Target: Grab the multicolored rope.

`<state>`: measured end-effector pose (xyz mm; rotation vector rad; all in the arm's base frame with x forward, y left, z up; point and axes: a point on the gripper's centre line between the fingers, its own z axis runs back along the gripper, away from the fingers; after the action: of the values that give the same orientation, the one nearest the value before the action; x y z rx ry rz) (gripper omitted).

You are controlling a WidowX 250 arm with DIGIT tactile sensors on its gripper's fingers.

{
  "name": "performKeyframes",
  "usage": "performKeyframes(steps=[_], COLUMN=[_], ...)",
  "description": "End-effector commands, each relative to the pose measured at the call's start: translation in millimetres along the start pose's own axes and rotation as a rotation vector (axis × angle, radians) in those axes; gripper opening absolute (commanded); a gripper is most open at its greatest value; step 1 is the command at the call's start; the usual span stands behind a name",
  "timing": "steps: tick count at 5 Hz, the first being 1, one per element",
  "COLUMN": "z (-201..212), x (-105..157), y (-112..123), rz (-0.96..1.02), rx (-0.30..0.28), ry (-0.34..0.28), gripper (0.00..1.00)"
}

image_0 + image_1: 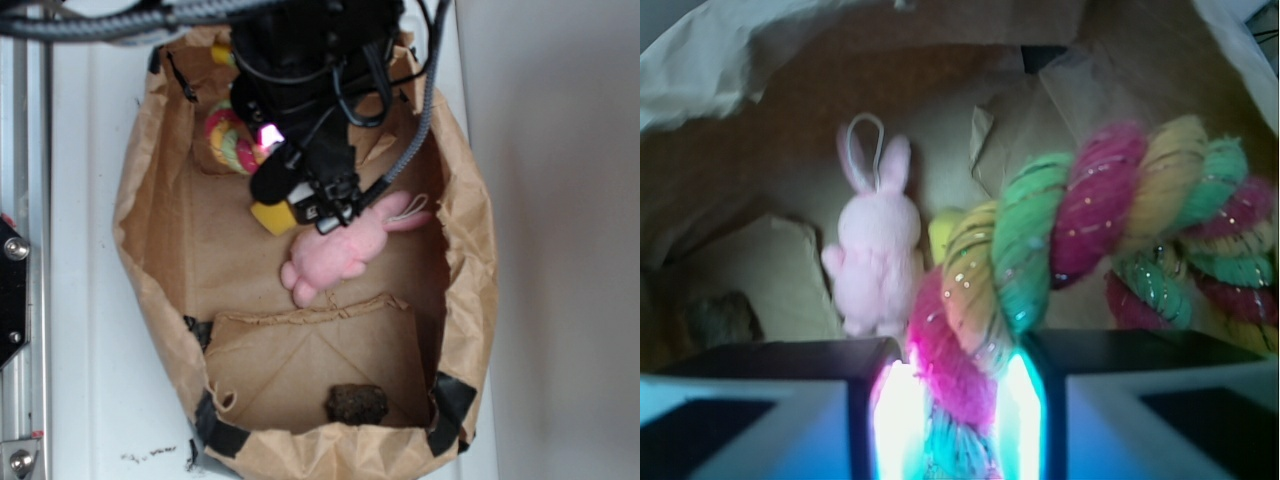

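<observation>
One end of the multicolored rope (1060, 230) sits clamped between the two fingers of the end effector (958, 420), which is closed on it; the rest of the rope arcs up and to the right in the wrist view. From outside, the rope (230, 140) shows near the top left corner of the brown paper bag (150, 230), beside the arm. The pink plush bunny (340, 250) and yellow sponge wedge (272, 217) lie close by, mid-bag.

— That rope (1080, 215), fuzzy twisted cotton, tiny glints in the strands.

— And the bunny (876, 255)?

— Soft matt plush. Crinkled brown paper bag (160, 200), rough. Gripper (960, 400) blocks look smooth, hard plastic.
</observation>
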<state>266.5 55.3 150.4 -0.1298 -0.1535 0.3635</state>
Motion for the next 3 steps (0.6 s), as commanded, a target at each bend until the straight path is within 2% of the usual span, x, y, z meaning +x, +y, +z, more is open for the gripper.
performKeyframes(steps=[1, 3], z=[43, 45], x=[-1, -2], y=[-17, -56], rz=[-0.205, -0.312], rx=[-0.054, -0.077], ry=[-0.104, -0.073], gripper=[0.0, 0.0])
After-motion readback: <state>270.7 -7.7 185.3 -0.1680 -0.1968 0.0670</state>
